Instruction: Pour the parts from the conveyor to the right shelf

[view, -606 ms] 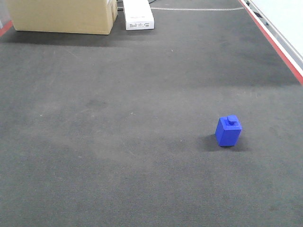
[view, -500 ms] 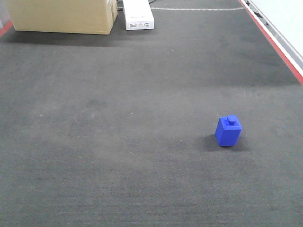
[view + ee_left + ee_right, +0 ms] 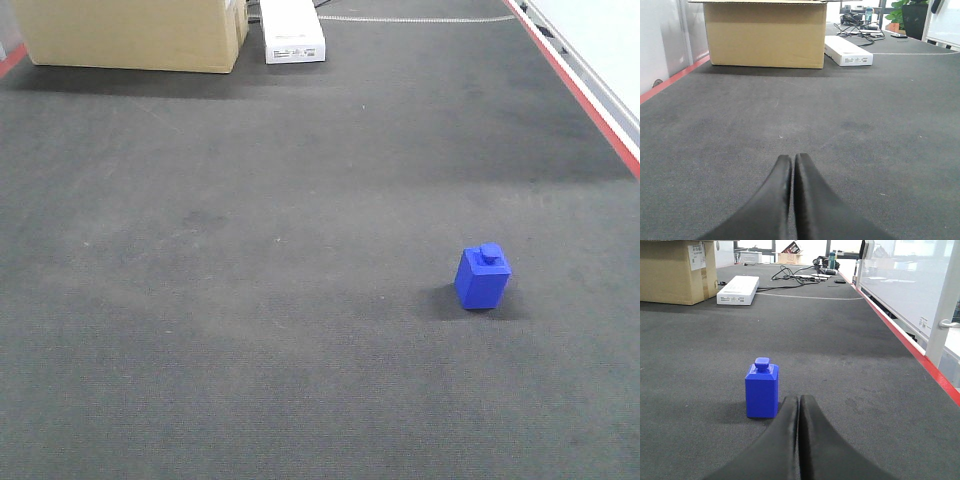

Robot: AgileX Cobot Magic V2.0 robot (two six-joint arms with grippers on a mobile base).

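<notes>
1 blue block [image 3: 762,390] on the conveyor [image 3: 840,365] — right claw [image 3: 799,398] closed beside it.

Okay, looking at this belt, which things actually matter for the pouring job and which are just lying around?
For the job: blue block, upright on the conveyor belt; right end effector, shut, close by the block; left end effector, shut. The shelf is not in view.
Lying about: cardboard box and white flat box, at the belt's far end.
</notes>
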